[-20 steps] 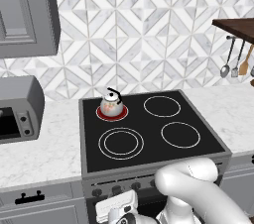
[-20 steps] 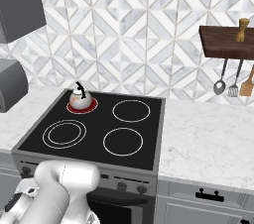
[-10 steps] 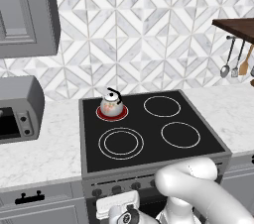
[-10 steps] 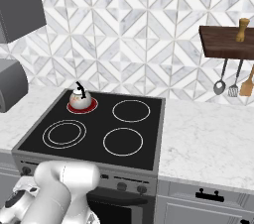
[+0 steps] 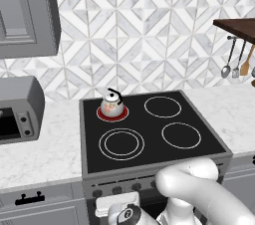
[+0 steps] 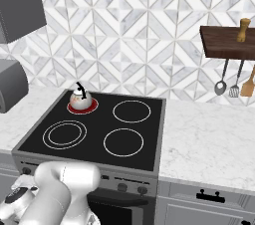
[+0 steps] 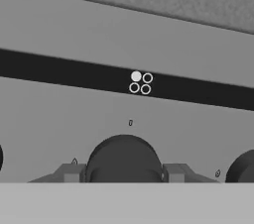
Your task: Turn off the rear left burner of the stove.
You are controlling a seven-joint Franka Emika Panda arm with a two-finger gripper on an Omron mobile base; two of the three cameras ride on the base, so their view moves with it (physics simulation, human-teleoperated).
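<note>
The rear left burner [image 5: 122,114] [image 6: 92,107] glows red on the stove [image 5: 149,132] [image 6: 102,122], with a small kettle [image 5: 111,103] [image 6: 79,100] standing on it. My gripper [image 7: 124,172] is at the stove's front panel. Its fingertips [image 7: 73,173] press both sides of a dark round knob [image 7: 124,158]. Above that knob, a four-circle marker [image 7: 140,83] has its top-left dot filled. In the base views my hand [image 5: 122,211] [image 6: 17,200] sits low against the left part of the knob row.
Neighbouring knobs [image 7: 243,168] flank the gripped one. A grey toaster oven [image 5: 20,109] stands on the counter left of the stove. Utensils [image 6: 234,82] hang under a wooden shelf [image 6: 226,42] at the right. Drawers with black handles [image 6: 214,196] run below the counter.
The hand at the front panel has barely shifted. The rear left burner glows red as before, and the kettle has not moved.
</note>
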